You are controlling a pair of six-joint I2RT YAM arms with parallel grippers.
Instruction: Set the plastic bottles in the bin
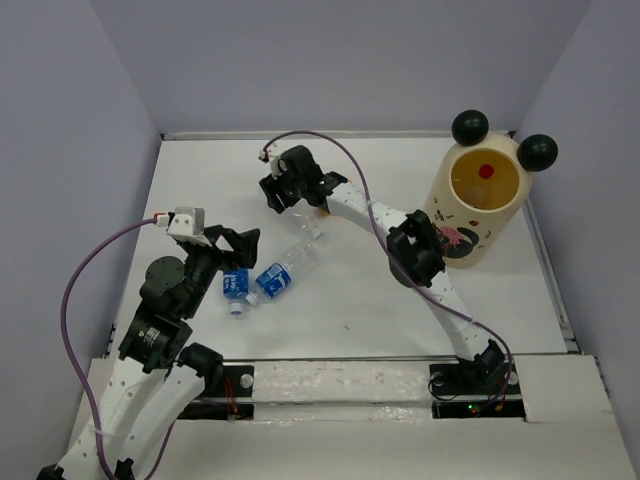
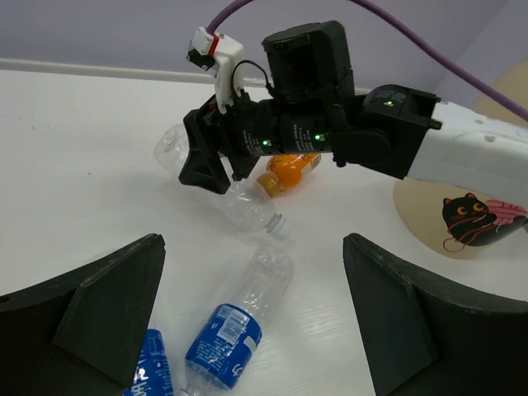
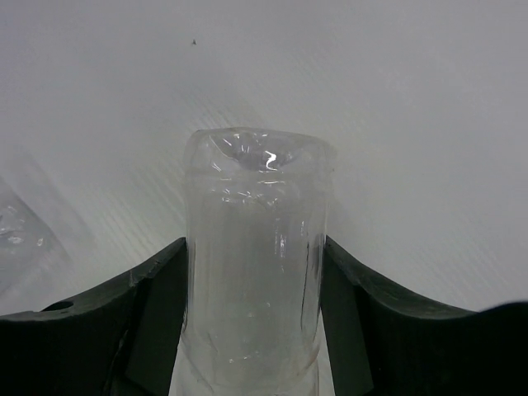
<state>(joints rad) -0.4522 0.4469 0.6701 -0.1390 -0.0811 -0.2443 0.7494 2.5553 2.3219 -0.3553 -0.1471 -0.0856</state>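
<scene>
Clear bottle [image 3: 252,272] between right jaws

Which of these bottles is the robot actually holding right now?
The clear unlabelled bottle, pinched in the right gripper. The blue-labelled bottles and the orange bottle lie free on the table.

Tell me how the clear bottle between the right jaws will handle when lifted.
The clear bottle looks empty, so probably very light. Its thin walls look dented at the end, so it may crumple under a hard squeeze. Smooth and round, it might slip or twist between the jaws.
</scene>
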